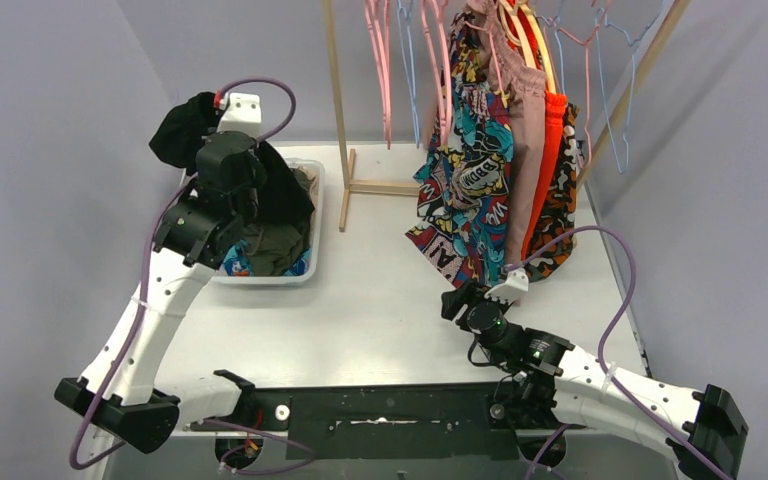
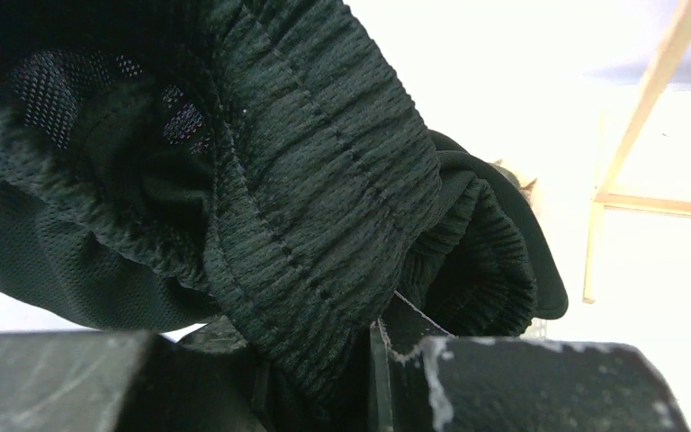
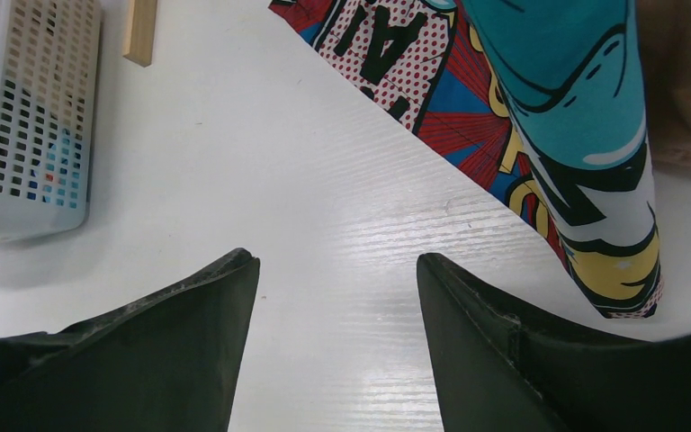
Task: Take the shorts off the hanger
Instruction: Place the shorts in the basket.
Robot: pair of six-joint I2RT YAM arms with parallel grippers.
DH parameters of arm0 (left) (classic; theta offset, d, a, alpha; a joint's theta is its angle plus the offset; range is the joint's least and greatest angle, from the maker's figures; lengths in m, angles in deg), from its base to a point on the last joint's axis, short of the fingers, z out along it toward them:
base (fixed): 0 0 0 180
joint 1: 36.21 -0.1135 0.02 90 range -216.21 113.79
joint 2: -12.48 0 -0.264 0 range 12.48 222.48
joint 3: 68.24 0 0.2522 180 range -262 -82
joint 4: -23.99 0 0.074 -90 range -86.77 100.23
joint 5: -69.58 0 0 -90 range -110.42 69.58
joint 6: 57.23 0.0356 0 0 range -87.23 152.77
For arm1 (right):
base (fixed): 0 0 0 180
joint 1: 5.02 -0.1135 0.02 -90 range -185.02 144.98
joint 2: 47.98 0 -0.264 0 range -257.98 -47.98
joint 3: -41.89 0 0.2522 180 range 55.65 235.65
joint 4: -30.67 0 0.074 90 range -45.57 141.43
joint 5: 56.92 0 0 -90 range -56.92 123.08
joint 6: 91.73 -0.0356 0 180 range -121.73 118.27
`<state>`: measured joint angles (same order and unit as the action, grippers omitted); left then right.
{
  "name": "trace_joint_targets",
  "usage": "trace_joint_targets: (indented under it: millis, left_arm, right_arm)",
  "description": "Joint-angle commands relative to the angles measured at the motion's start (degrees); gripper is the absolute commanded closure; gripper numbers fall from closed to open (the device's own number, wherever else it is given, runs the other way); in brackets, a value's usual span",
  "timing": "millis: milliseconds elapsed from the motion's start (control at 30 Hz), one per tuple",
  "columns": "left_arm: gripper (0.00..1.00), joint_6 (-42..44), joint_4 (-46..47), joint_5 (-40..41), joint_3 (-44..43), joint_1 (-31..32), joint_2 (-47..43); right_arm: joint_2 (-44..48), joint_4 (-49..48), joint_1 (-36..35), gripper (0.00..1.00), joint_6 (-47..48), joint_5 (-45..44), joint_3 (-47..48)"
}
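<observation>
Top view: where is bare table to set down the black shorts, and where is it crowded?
Bare white table lies between the white perforated basket and the hanging comic-print shorts, in front of the wooden rack foot. Crowded: the basket, already holding clothes, and the right rear under the hanging shorts, near the open right gripper.

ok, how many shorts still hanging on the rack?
4, side by side on the rack: comic-print, dusty pink, orange, orange-black patterned, left to right. More could be hidden between them. The black pair, already off, isn't counted.
</observation>
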<state>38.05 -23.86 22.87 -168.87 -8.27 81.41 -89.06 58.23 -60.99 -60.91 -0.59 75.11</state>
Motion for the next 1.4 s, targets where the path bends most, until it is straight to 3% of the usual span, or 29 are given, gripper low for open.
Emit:
trace_joint_targets:
  millis: [0, 133, 400, 600, 833, 900, 1200, 1367]
  left_arm:
    - [1.00, -1.9, 2.1, -8.1, 0.9, -5.9, 1.3]
    - [1.00, -7.3, 0.5, -21.2, 8.0, -13.2, 4.7]
    - [1.00, -22.0, 6.9, -39.9, 29.0, -18.4, 12.7]
    - [1.00, -25.8, 4.8, -45.9, 31.7, -18.6, 23.5]
    - [1.00, -25.1, 0.8, -44.5, 27.6, -18.9, 19.8]
    - [0.96, -24.4, -1.0, -43.0, 25.3, -19.0, 17.2]
    - [0.52, -22.3, -8.1, -39.4, 15.9, -19.9, 9.5]
    - [0.47, -22.0, -10.4, -40.1, 12.4, -19.9, 9.0]
  right_arm:
    - [0.9, -2.2, -0.4, 0.34, 0.6, -1.9, 1.4]
    - [0.8, -2.6, -0.3, 0.34, 1.3, -1.7, 1.9]
    - [1.4, -1.1, -0.4, 0.33, 1.5, -0.7, 2.2]
    - [2.2, -1.2, -0.3, 0.32, 1.9, -0.8, 2.3]
    - [2.8, 1.3, -0.3, 0.32, 1.6, -1.3, 3.4]
    - [3.2, 1.3, -0.3, 0.32, 1.4, -1.3, 3.2]
    - [3.4, 0.8, -0.4, 0.32, 2.4, -1.9, 3.6]
    - [3.8, 0.8, -0.4, 0.32, 3.0, -2.0, 3.9]
